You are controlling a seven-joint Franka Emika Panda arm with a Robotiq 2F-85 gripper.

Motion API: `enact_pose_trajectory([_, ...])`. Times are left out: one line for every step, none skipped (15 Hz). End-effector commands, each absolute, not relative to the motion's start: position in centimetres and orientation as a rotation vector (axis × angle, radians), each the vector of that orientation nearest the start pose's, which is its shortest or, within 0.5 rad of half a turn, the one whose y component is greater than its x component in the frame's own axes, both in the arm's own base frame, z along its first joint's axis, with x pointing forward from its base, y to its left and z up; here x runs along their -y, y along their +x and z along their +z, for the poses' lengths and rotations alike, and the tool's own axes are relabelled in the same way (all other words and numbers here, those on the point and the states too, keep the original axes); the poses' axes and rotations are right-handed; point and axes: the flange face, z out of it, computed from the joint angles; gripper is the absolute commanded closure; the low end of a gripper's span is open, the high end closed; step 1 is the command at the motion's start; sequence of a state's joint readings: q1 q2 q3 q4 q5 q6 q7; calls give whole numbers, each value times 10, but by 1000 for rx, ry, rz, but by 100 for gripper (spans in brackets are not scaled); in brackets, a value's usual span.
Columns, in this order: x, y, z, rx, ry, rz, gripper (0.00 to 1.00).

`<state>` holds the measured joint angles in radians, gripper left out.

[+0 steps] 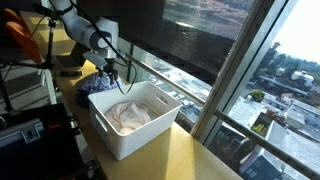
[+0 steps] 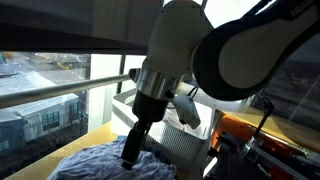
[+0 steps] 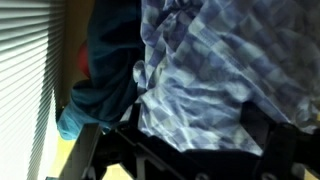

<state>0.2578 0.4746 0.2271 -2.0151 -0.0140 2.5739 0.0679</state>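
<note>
**Your claw [image 2: 133,152] is over the checked cloth [image 2: 95,162]**

Your claw hangs straight down from the arm, and its dark tip hovers over the checked cloth. The claw is wide open, and it has no grip on anything.

The checked cloth is soft and thin. It has blue and white squares and is full of wrinkles. It lies in a bumpy heap on the yellow table [image 1: 195,155], just beside the white bin [image 1: 150,132] and close to the window [image 1: 200,35]. A heap like this has no real front or back. In an exterior view it is spread out low and flat, a bit wider than it is tall. In the wrist view its folds run mostly from top to bottom.

Next to it in the wrist view is a plain blue-green cloth [image 3: 105,60], smooth and darker. You cannot tell if it is a part of the same heap.

The white bin is a hard box with straight sides, round corners and thin ribs on the wall. Inside it lies a pale cloth [image 1: 130,114], soft and bunched up.

You have one claw, one checked cloth, one blue-green cloth, one bin and one pale cloth.
</note>
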Motion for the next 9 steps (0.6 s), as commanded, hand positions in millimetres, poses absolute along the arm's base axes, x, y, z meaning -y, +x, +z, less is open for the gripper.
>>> enact_pose_trajectory([-297,561,211,642,-2957,-12,0])
enact_pose_trajectory([-297,562,203,648,-2959,36,0])
enact_pose_trajectory([-295,563,195,659,-2965,82,0])
enact_pose_trajectory([-293,565,189,660,-2968,122,0])
enact_pose_trajectory([-289,569,185,652,-2972,153,22])
enact_pose_trajectory([-286,572,183,652,-2970,176,26])
enact_pose_trajectory([-282,576,184,646,-2968,201,32])
enact_pose_trajectory([-278,579,183,642,-2968,217,42])
enact_pose_trajectory([-275,582,184,637,-2966,231,49])
